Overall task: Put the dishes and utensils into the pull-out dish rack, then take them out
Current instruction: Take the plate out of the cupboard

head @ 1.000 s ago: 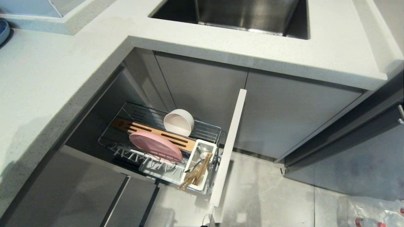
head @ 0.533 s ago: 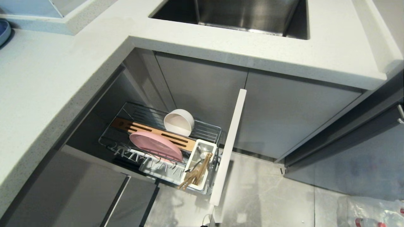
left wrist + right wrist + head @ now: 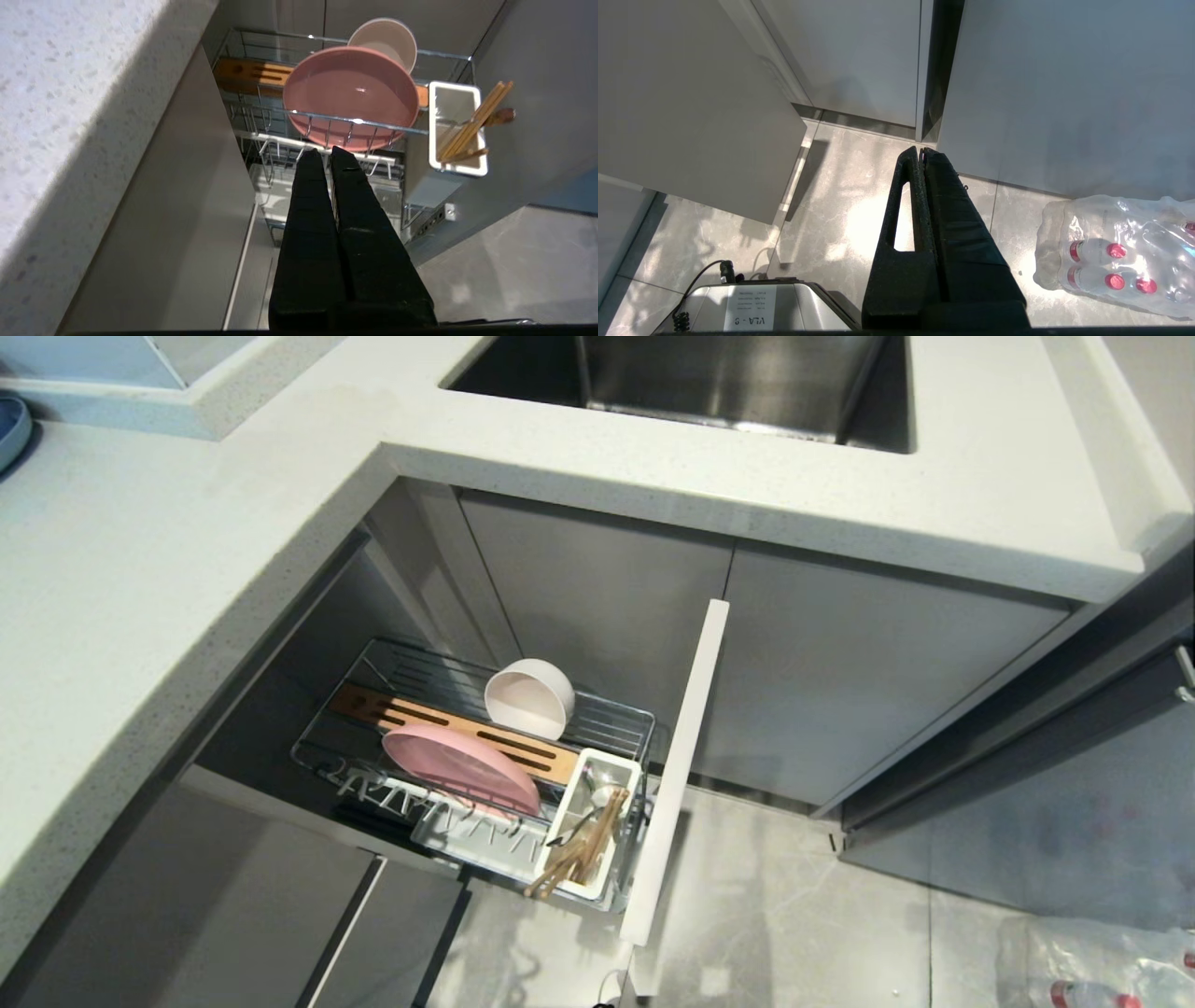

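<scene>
The pull-out dish rack (image 3: 616, 714) stands drawn out under the counter, its tall pale front panel (image 3: 677, 770) on the right. A pale-pink plate (image 3: 462, 767) leans on edge in the wire tines, and a white bowl (image 3: 528, 698) lies on its side behind it. Wooden chopsticks (image 3: 579, 854) and a grey spoon (image 3: 581, 821) stick out of the white caddy (image 3: 597, 826). Neither arm shows in the head view. My left gripper (image 3: 325, 153) is shut and empty, in front of the rack near the plate (image 3: 350, 95). My right gripper (image 3: 920, 151) is shut over the floor.
A pale stone counter (image 3: 140, 579) wraps the corner with a steel sink (image 3: 709, 378) set in it. A blue-grey plate (image 3: 11, 425) lies at the counter's far left. A shrink-wrapped pack of bottles (image 3: 1120, 254) lies on the tiled floor at the right, by grey cabinet doors.
</scene>
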Motion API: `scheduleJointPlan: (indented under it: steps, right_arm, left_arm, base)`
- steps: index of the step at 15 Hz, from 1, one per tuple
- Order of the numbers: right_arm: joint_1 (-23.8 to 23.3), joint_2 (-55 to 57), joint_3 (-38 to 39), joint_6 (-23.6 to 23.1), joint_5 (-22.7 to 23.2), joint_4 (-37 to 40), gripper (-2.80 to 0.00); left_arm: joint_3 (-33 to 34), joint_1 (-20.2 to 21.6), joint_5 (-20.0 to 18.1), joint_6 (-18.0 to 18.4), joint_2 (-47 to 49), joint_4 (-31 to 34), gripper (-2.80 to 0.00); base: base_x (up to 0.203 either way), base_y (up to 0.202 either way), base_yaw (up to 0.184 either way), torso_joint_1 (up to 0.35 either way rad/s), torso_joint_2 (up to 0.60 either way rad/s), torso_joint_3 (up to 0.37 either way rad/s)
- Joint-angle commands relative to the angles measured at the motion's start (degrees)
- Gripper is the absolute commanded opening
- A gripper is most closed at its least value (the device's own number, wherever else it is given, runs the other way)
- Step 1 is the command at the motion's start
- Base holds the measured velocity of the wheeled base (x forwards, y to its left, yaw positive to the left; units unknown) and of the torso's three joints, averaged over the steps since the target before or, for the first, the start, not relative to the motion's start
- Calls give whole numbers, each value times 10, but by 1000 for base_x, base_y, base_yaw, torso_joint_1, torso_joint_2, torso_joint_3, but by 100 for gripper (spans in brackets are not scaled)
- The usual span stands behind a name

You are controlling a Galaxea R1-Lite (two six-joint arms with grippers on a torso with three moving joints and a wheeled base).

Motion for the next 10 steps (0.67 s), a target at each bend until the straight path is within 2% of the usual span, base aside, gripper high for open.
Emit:
scheduleJointPlan:
  steps: [1,3,7,10]
  right_arm:
    - [0,0,1,0,0,0,-280]
    - [0,0,1,0,0,0,-280]
    - [0,0,1,0,0,0,-280]
    - [1,0,1,0,0,0,-280]
  left_arm:
    - [26,0,3,8,-3,4,-280]
    - [24,1,23,27,-2,76,-280]
    - [25,1,26,26,-2,64,-280]
    - [25,1,29,-4,-3,63,-280]
  base:
    - [0,0,0,0,0,0]
    - [0,0,0,0,0,0]
    - [0,0,0,0,0,0]
    - [0,0,0,0,0,0]
